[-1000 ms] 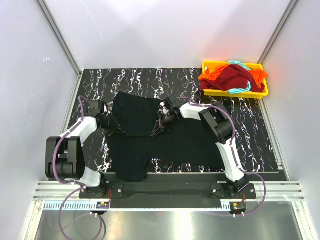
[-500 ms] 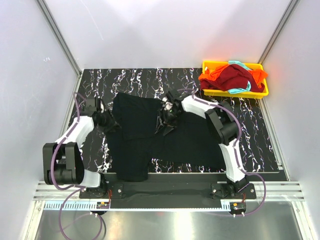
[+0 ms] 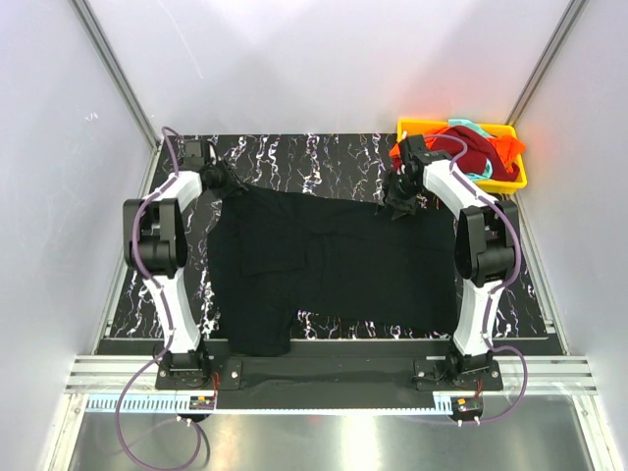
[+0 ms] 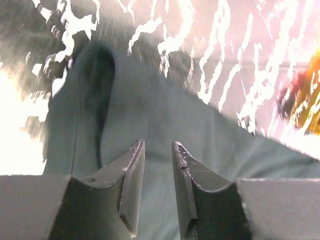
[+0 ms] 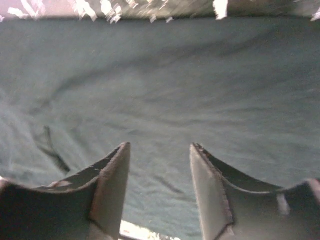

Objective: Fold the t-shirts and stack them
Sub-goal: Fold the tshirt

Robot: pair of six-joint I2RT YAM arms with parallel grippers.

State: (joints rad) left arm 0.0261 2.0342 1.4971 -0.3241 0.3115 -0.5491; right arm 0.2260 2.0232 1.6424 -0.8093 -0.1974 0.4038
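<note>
A black t-shirt [image 3: 334,265] lies spread flat across the middle of the table, with a flap hanging toward the near edge at the left. My left gripper [image 3: 228,182] hovers over the shirt's far left corner. In the left wrist view it [image 4: 157,145] stands open by a narrow gap, with only black fabric [image 4: 150,110] below. My right gripper [image 3: 395,204] is over the shirt's far edge, left of its far right corner. In the right wrist view it [image 5: 160,146] is open wide above the cloth [image 5: 160,75], holding nothing. The dark red t-shirt [image 3: 461,152], orange t-shirt [image 3: 508,147] and teal t-shirt [image 3: 471,126] lie piled at the back right.
A shallow yellow tray [image 3: 461,183] at the back right corner holds the piled shirts, close behind my right gripper. White walls and metal posts enclose the black marbled table [image 3: 294,157]. Both arm bases sit at the near edge.
The right arm swung from the shirt's middle out to its far edge, and the left arm moved from its left side up to the far left corner, drawing the folded part open across the table. Both grippers, shut a second ago, have let go and opened.
</note>
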